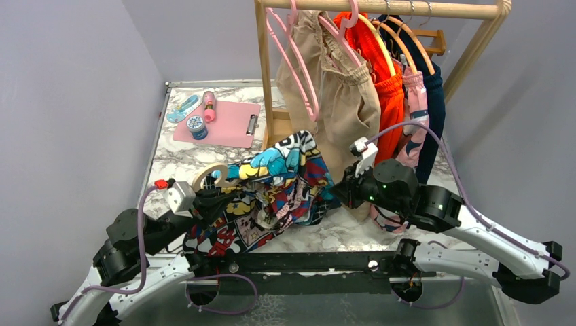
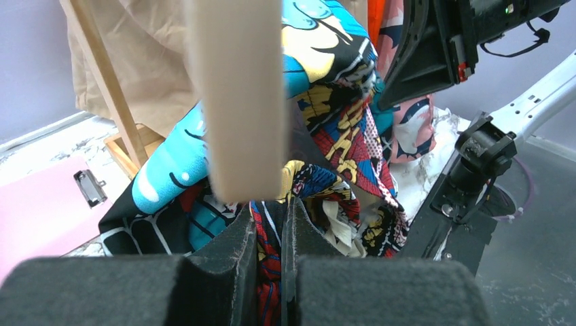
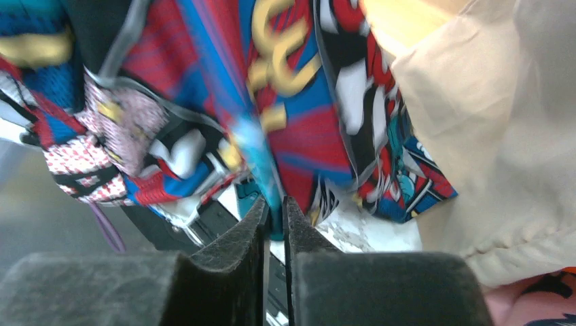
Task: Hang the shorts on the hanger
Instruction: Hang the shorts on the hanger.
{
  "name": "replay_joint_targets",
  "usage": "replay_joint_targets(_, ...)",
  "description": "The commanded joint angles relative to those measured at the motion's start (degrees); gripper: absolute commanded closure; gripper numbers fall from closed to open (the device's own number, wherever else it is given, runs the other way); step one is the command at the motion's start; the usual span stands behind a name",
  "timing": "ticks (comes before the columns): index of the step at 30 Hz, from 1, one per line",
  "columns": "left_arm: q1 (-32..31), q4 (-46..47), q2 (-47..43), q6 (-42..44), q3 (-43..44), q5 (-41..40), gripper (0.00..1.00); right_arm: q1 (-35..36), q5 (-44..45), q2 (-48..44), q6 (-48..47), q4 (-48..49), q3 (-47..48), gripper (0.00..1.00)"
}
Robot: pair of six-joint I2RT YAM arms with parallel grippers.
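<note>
1. Shorts [image 1: 278,183] are bunched up mid-table, with the hanger [image 1: 209,175] hook poking out at their 9 o'clock side.
2. Left gripper [image 2: 270,207]: jaws narrow, pinching a fold of the print just under the hanger's bar. Whether it grips the hanger too, I can't tell.
3. Right gripper [image 3: 274,207]: easing open at a teal edge of the shorts, at their 3 o'clock side.
4. Step in hand, by my read: draping. The cloth is heaped over the hanger, not yet hanging neatly.
5. Next move calls for the right gripper to let go and take a new hold nearer the hanger while the left holds firm. The beige shorts [image 1: 339,102] at 12 o'clock hang close, so snagging is a risk.
</note>
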Motion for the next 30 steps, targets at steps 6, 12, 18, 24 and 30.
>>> replay_joint_targets(6,0.1,4.3,0.3,-1.3,1.2,1.8,1.00,0.2,-2.4,-1.2,-7.1,-6.3,9.4,0.42)
replay_joint_targets(12,0.1,4.0,2.8,-5.2,-0.3,1.5,1.00,0.1,-10.3,1.4,-12.0,-3.1,16.2,0.41)
replay_joint_targets(18,0.1,4.1,7.6,-9.6,-1.4,0.5,1.00,0.2,-16.3,4.7,-12.4,6.8,14.4,0.41)
replay_joint_targets(24,0.1,4.0,11.6,-11.8,-0.8,3.6,1.00,0.2,-16.5,8.7,-16.7,9.8,14.7,0.39)
replay_joint_targets(30,0.1,3.8,14.9,-14.5,-1.3,4.9,1.00,0.3,-15.5,10.8,-20.8,10.4,14.2,0.34)
